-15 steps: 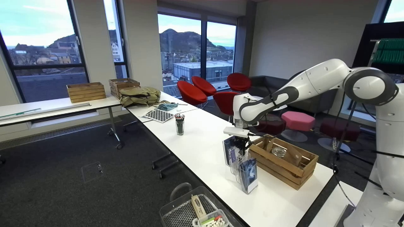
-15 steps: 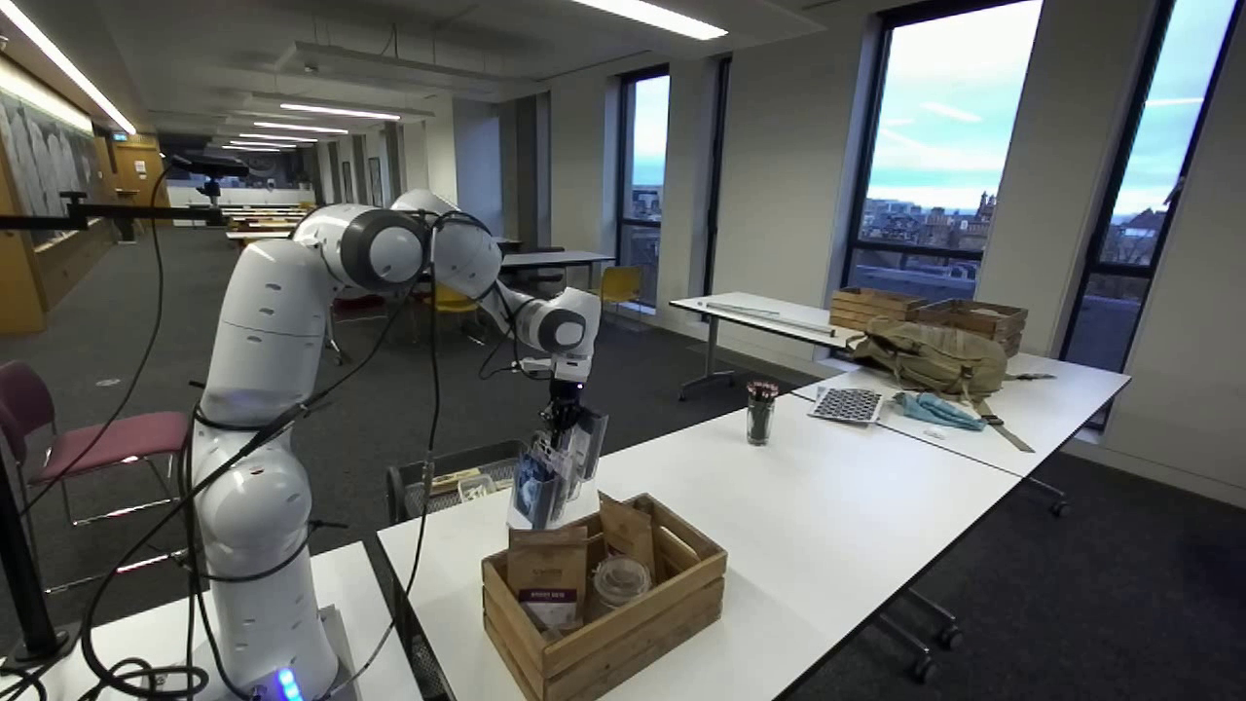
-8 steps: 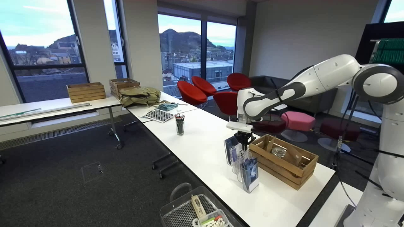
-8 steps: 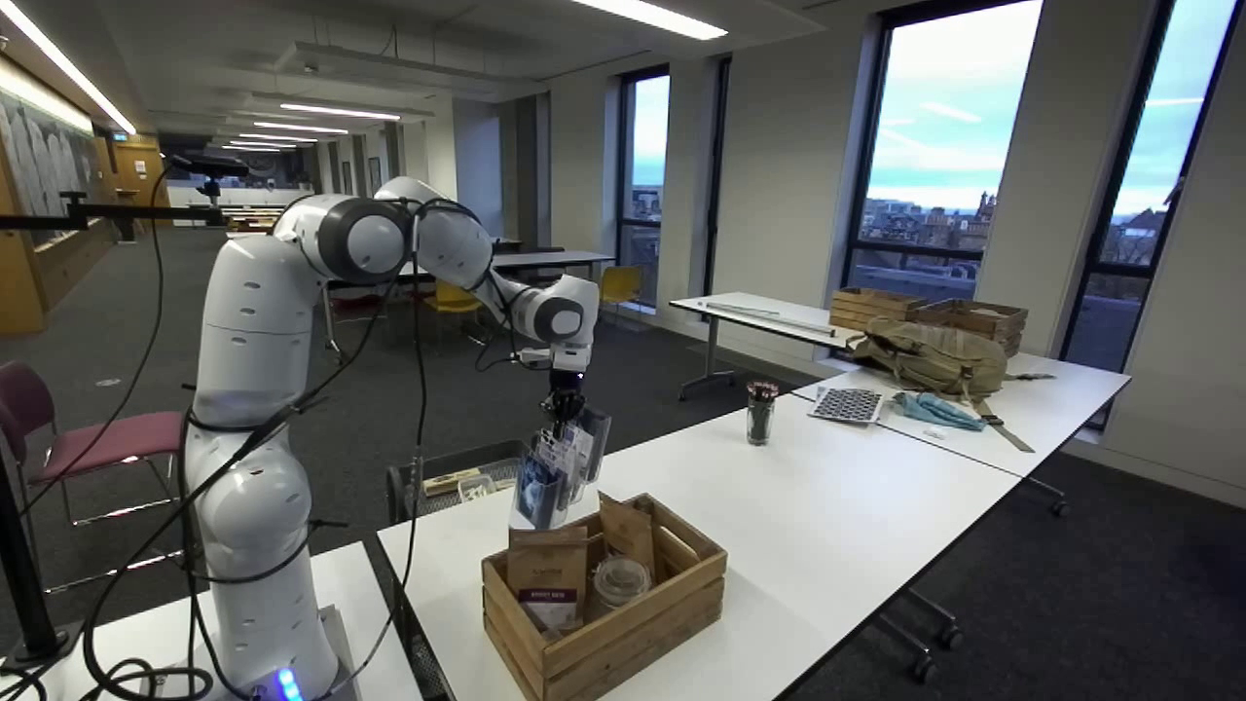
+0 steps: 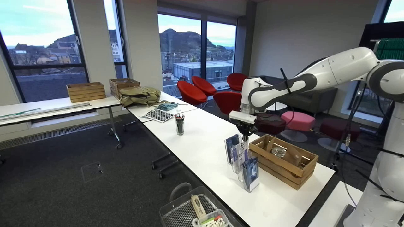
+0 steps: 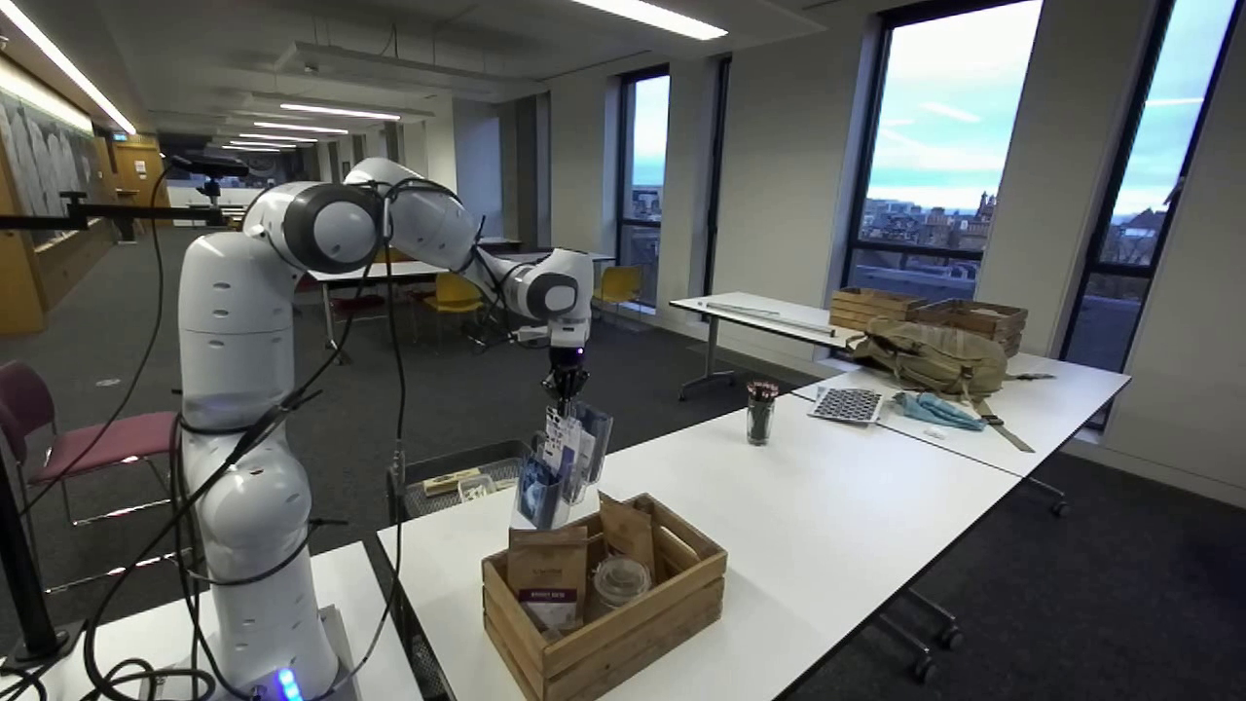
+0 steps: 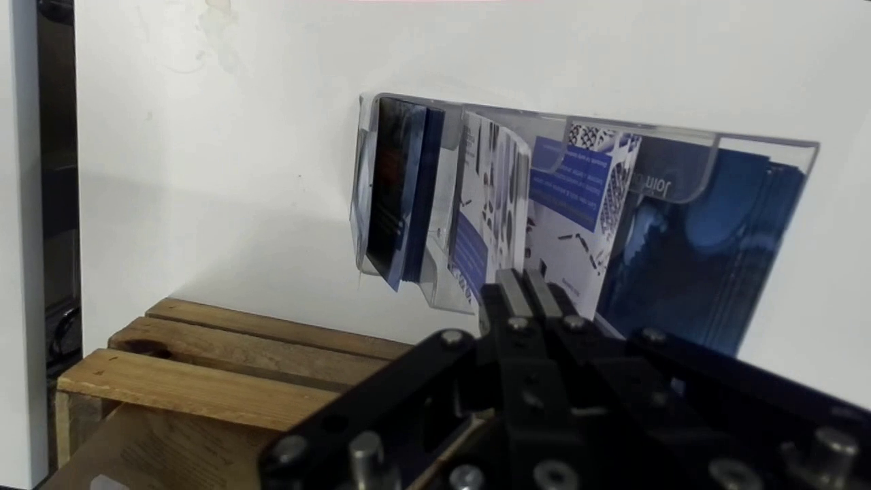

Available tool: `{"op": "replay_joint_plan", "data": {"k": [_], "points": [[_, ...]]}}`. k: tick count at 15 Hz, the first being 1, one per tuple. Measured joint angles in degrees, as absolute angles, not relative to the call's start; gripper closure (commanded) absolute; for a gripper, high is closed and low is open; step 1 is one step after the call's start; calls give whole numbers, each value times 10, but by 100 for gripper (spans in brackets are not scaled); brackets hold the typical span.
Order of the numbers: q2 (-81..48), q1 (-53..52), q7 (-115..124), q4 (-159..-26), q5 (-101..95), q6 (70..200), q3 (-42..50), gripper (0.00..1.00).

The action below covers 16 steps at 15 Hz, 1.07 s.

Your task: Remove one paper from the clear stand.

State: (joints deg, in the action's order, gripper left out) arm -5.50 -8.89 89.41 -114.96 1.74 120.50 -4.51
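Crate (image 7: pixel 231 388) at left in wrist view. Next, dark leaflets (image 7: pixel 405 197) in clear stand (image 7: pixel 442 289), upper edges exposed, presumably for gripping. Then blue-and-white paper (image 7: pixel 490 197), directly below end effector (image 7: pixel 522 275): jaws pressed together, apparently pinching upper edge for upward withdrawal; lower end apparently within stand. Far right, blue leaflets (image 7: pixel 694 245).

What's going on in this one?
A robot arm is working at a clear stand of leaflets on a white table. Its hand is shut on a printed paper, which sticks up above the middle of the stand. The paper's lower end appears to be inside, so the removal looks not yet finished. Whether it grips one sheet or several, I can't tell. Dark blue leaflets sit in the stand too, and a wooden crate stands beside it.
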Motion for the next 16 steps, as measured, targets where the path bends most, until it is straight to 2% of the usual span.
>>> {"op": "replay_joint_plan", "data": {"k": [10, 16], "points": [[9, -89, 894, -1152, 2, 1201, -54, 100], [52, -89, 890, -1156, -2, 1142, -68, 100]]}}
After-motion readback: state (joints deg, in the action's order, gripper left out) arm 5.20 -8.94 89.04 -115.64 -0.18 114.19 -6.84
